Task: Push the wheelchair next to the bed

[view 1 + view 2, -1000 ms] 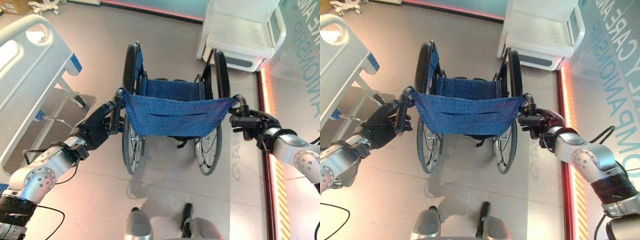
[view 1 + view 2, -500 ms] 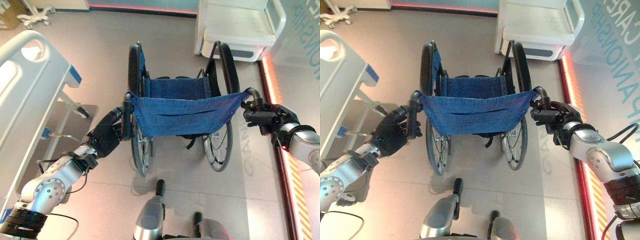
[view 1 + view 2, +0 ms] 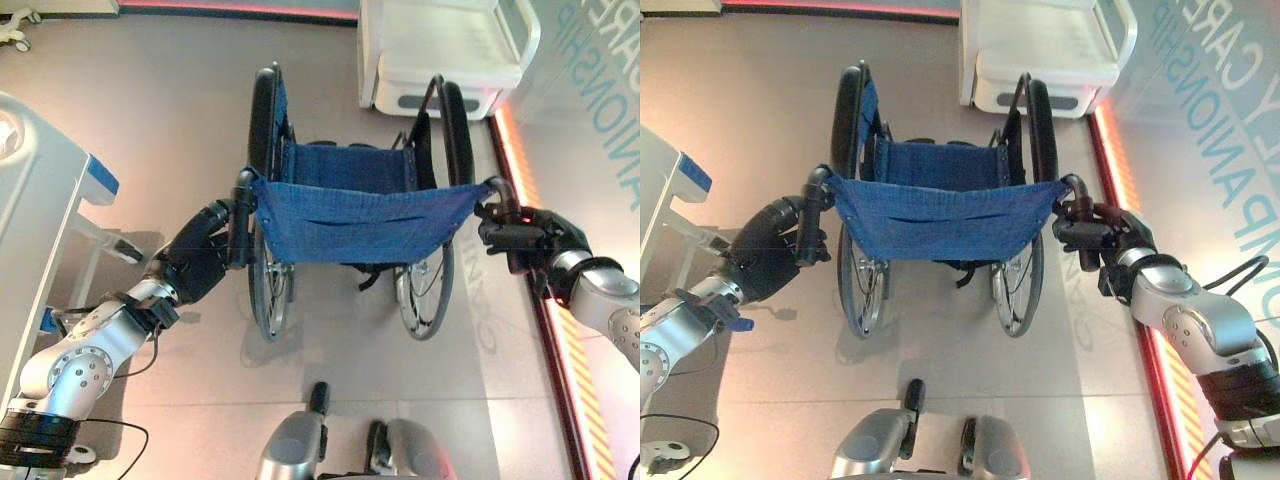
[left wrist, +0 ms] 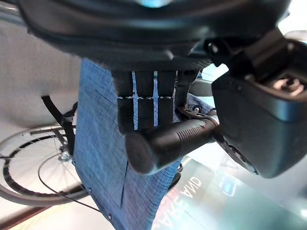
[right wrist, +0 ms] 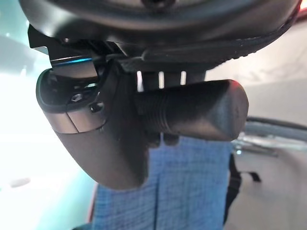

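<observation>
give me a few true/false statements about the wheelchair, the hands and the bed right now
1. The left hand is curled round the wheelchair's left push handle. True.
2. The right hand hangs free, away from the wheelchair. False: it grips the right push handle.
3. The bed stands on the robot's left side. True.
4. A person is sitting in the wheelchair. False: the blue seat is vacant.
5. The wheelchair's backrest cloth is red. False: it is blue.
6. A white cabinet stands ahead of the wheelchair, to the right. True.
</observation>
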`<state>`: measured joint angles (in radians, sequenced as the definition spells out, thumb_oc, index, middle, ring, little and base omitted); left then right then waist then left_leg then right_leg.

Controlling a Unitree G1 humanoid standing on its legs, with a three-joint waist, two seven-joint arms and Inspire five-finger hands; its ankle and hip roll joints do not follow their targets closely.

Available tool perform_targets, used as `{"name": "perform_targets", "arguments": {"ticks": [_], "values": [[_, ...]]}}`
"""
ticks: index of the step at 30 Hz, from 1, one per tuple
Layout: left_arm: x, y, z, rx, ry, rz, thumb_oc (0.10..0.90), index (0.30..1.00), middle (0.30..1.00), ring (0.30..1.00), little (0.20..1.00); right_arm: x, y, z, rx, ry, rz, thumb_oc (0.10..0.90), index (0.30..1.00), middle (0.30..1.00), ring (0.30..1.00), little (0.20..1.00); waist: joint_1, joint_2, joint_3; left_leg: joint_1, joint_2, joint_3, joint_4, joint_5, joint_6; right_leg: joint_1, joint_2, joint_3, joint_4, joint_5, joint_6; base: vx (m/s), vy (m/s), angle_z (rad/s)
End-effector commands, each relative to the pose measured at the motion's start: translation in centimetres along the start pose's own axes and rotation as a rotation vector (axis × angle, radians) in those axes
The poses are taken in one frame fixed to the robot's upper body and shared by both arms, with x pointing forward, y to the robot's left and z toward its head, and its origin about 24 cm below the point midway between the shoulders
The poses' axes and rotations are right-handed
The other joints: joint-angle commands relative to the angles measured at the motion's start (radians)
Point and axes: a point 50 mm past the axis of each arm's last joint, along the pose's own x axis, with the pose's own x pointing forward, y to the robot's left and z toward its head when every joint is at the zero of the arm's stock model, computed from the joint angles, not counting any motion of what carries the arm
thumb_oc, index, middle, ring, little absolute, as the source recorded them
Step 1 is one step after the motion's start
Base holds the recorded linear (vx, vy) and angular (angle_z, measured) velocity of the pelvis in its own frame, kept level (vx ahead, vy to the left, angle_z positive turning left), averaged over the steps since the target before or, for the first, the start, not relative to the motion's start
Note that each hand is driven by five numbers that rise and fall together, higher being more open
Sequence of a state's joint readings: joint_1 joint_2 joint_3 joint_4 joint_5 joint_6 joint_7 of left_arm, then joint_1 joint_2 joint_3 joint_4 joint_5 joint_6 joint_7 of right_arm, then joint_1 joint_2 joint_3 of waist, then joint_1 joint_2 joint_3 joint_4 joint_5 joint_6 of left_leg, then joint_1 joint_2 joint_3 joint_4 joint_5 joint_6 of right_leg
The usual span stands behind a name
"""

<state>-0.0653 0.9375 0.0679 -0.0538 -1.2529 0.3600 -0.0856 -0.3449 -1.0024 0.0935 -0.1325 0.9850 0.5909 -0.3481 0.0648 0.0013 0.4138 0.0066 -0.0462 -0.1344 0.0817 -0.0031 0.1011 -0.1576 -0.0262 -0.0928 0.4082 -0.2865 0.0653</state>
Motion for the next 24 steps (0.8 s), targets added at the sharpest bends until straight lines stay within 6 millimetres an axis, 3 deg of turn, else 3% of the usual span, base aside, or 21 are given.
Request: {"name": "perform_targets", "arguments": {"ticks": [1, 2, 4, 5, 6, 7, 8, 9, 10, 11, 13, 14, 15, 17, 19, 20, 21, 22, 23, 24], "values": [[-0.5, -5.1, 6.9, 0.093, -0.336, -0.385, 0.400, 0.300, 0.300, 0.300, 0.300, -0.1, 2.2, 4.5, -0.007, -0.199, 0.194, 0.400, 0.300, 0.300, 0.300, 0.300, -0.030, -0.045, -0.176, 0.022, -0.067, 0.112, 0.104, -0.096, -0.067, -0.015, -0.082, 0.018, -0.276, 0.413, 0.079, 0.46, -0.123, 0.68], [-0.5, -5.1, 6.9, 0.092, -0.335, -0.385, 0.400, 0.300, 0.300, 0.300, 0.300, -0.1, 2.1, 4.6, -0.009, -0.197, 0.196, 0.400, 0.300, 0.300, 0.300, 0.300, -0.037, -0.045, -0.175, 0.035, -0.067, 0.106, 0.108, -0.111, -0.065, -0.023, -0.087, 0.024, -0.294, 0.430, 0.087, 0.65, -0.189, 0.90], [-0.3, -5.5, 6.7, 0.095, -0.324, -0.391, 0.400, 0.300, 0.300, 0.300, 0.300, -0.4, 1.5, 5.2, -0.008, -0.197, 0.194, 0.400, 0.300, 0.300, 0.300, 0.300, -0.069, -0.056, -0.177, 0.101, -0.064, 0.083, 0.146, -0.205, -0.061, -0.071, -0.127, 0.062, -0.399, 0.510, 0.110, 0.58, -0.174, 0.90], [-0.3, -5.5, 6.7, 0.095, -0.324, -0.391, 0.400, 0.300, 0.300, 0.300, 0.300, -0.4, 1.5, 5.2, -0.008, -0.197, 0.194, 0.400, 0.300, 0.300, 0.300, 0.300, -0.069, -0.056, -0.177, 0.101, -0.064, 0.083, 0.146, -0.205, -0.061, -0.071, -0.127, 0.062, -0.399, 0.510, 0.110, 0.60, -0.191, 0.75], [-0.1, -5.8, 6.5, 0.093, -0.324, -0.388, 0.400, 0.300, 0.300, 0.300, 0.300, -0.4, 1.3, 5.6, -0.003, -0.203, 0.194, 0.400, 0.300, 0.300, 0.300, 0.300, -0.075, -0.054, -0.184, 0.155, -0.044, 0.065, 0.157, -0.251, -0.066, -0.089, -0.130, 0.049, -0.375, 0.508, 0.108, 0.47, -0.160, 0.52], [-0.1, -5.9, 6.6, 0.094, -0.329, -0.386, 0.400, 0.300, 0.300, 0.300, 0.300, -0.4, 1.3, 5.8, -0.002, -0.207, 0.198, 0.400, 0.300, 0.300, 0.300, 0.300, -0.074, -0.055, -0.188, 0.166, -0.041, 0.060, 0.157, -0.258, -0.067, -0.087, -0.129, 0.042, -0.364, 0.493, 0.109, 0.72, -0.234, 0.78], [-0.1, -6.0, 6.4, 0.084, -0.332, -0.387, 0.400, 0.300, 0.300, 0.300, 0.300, -0.1, 1.5, 6.2, -0.003, -0.209, 0.203, 0.400, 0.300, 0.300, 0.300, 0.300, -0.073, -0.052, -0.209, 0.194, -0.024, 0.046, 0.172, -0.242, -0.079, -0.088, -0.110, 0.028, -0.327, 0.471, 0.097, 0.57, -0.177, 0.80], [-0.2, -6.0, 6.3, 0.075, -0.335, -0.389, 0.400, 0.300, 0.300, 0.300, 0.300, 0.0, 1.7, 6.4, -0.008, -0.203, 0.207, 0.400, 0.300, 0.300, 0.300, 0.300, -0.076, -0.043, -0.233, 0.222, -0.004, 0.030, 0.186, -0.189, -0.100, -0.087, -0.076, 0.025, -0.288, 0.452, 0.077, 0.46, -0.134, 0.88], [-0.2, -6.0, 6.3, 0.075, -0.335, -0.389, 0.400, 0.300, 0.300, 0.300, 0.300, 0.0, 1.7, 6.4, -0.008, -0.203, 0.207, 0.400, 0.300, 0.300, 0.300, 0.300, -0.076, -0.043, -0.233, 0.222, -0.004, 0.030, 0.186, -0.189, -0.100, -0.087, -0.076, 0.025, -0.288, 0.452, 0.077, 0.50, -0.156, 0.69], [-0.8, -6.1, 6.5, 0.060, -0.343, -0.393, 0.400, 0.300, 0.300, 0.300, 0.300, -0.1, 1.8, 6.6, -0.035, -0.189, 0.210, 0.400, 0.300, 0.300, 0.300, 0.300, -0.081, -0.020, -0.264, 0.228, 0.045, 0.027, 0.270, -0.040, -0.151, -0.064, -0.024, 0.007, -0.251, 0.404, 0.031, 0.34, -0.127, 0.58], [-1.3, -6.2, 6.8, 0.057, -0.346, -0.392, 0.400, 0.300, 0.300, 0.300, 0.300, -0.2, 2.0, 6.8, -0.058, -0.190, 0.216, 0.400, 0.300, 0.300, 0.300, 0.300, -0.085, -0.028, -0.276, 0.171, 0.058, 0.044, 0.397, 0.063, -0.174, -0.029, -0.012, 0.004, -0.261, 0.378, -0.005, 0.48, -0.225, 0.44], [-1.6, -6.0, 6.9, 0.043, -0.343, -0.387, 0.400, 0.300, 0.300, 0.300, 0.300, -0.3, 2.2, 6.8, -0.074, -0.194, 0.220, 0.400, 0.300, 0.300, 0.300, 0.300, -0.063, -0.047, -0.265, 0.058, 0.035, 0.047, 0.639, 0.113, -0.182, 0.037, -0.005, 0.005, -0.256, 0.340, -0.039, 0.57, -0.302, 0.16], [-1.8, -6.0, 6.9, 0.033, -0.342, -0.383, 0.400, 0.300, 0.300, 0.300, 0.300, -0.4, 2.3, 7.0, -0.079, -0.202, 0.225, 0.400, 0.300, 0.300, 0.300, 0.300, -0.051, -0.063, -0.258, -0.028, -0.008, 0.050, 0.757, 0.122, -0.182, 0.065, -0.006, 0.008, -0.250, 0.320, -0.052, 0.48, -0.252, -0.05], [-1.8, -5.8, 7.0, 0.032, -0.336, -0.381, 0.400, 0.300, 0.300, 0.300, 0.300, -0.4, 2.4, 7.3, -0.075, -0.202, 0.230, 0.400, 0.300, 0.300, 0.300, 0.300, -0.031, -0.073, -0.238, -0.143, -0.031, 0.068, 0.830, 0.111, -0.171, 0.115, 0.000, 0.008, -0.243, 0.299, -0.064, 0.32, -0.149, -0.11], [-1.8, -5.7, 7.0, 0.027, -0.338, -0.378, 0.400, 0.300, 0.300, 0.300, 0.300, -0.4, 2.7, 7.3, -0.077, -0.198, 0.238, 0.400, 0.300, 0.300, 0.300, 0.300, -0.017, -0.068, -0.222, -0.195, -0.030, 0.073, 0.807, 0.087, -0.159, 0.150, 0.016, 0.014, -0.242, 0.286, -0.065, 0.36, -0.090, 0.22], [-2.0, -5.6, 7.2, 0.025, -0.345, -0.375, 0.400, 0.300, 0.300, 0.300, 0.300, -0.4, 3.2, 7.2, -0.086, -0.195, 0.249, 0.400, 0.300, 0.300, 0.300, 0.300, 0.003, -0.066, -0.210, -0.214, -0.024, 0.091, 0.693, 0.062, -0.146, 0.191, 0.033, 0.025, -0.250, 0.272, -0.061, 0.38, -0.056, 0.29], [-2.1, -5.6, 7.3, 0.026, -0.347, -0.373, 0.400, 0.300, 0.300, 0.300, 0.300, -0.4, 3.3, 7.2, -0.087, -0.196, 0.251, 0.400, 0.300, 0.300, 0.300, 0.300, 0.007, -0.066, -0.206, -0.208, -0.021, 0.098, 0.670, 0.059, -0.144, 0.201, 0.035, 0.028, -0.253, 0.268, -0.060, 0.50, -0.019, 0.20], [-2.4, -5.4, 7.6, 0.034, -0.354, -0.367, 0.400, 0.300, 0.300, 0.300, 0.300, -0.2, 3.8, 7.2, -0.086, -0.197, 0.261, 0.400, 0.300, 0.300, 0.300, 0.300, 0.025, -0.058, -0.202, -0.218, -0.003, 0.135, 0.475, 0.077, -0.144, 0.238, 0.062, 0.033, -0.267, 0.247, -0.057, 0.33, 0.012, 0.07], [-2.4, -5.3, 7.6, 0.036, -0.356, -0.365, 0.400, 0.300, 0.300, 0.300, 0.300, -0.1, 3.9, 7.2, -0.085, -0.197, 0.265, 0.400, 0.300, 0.300, 0.300, 0.300, 0.031, -0.058, -0.199, -0.214, -0.002, 0.144, 0.438, 0.085, -0.146, 0.248, 0.066, 0.038, -0.270, 0.240, -0.057, 0.56, 0.043, -0.08], [-2.3, -5.0, 7.1, 0.038, -0.356, -0.354, 0.400, 0.300, 0.300, 0.300, 0.300, 0.4, 4.4, 6.8, -0.079, -0.197, 0.278, 0.400, 0.300, 0.300, 0.300, 0.300, 0.050, -0.044, -0.203, -0.243, 0.011, 0.183, 0.272, 0.134, -0.160, 0.286, 0.102, 0.046, -0.281, 0.216, -0.062, 0.47, 0.047, -0.19]]}}
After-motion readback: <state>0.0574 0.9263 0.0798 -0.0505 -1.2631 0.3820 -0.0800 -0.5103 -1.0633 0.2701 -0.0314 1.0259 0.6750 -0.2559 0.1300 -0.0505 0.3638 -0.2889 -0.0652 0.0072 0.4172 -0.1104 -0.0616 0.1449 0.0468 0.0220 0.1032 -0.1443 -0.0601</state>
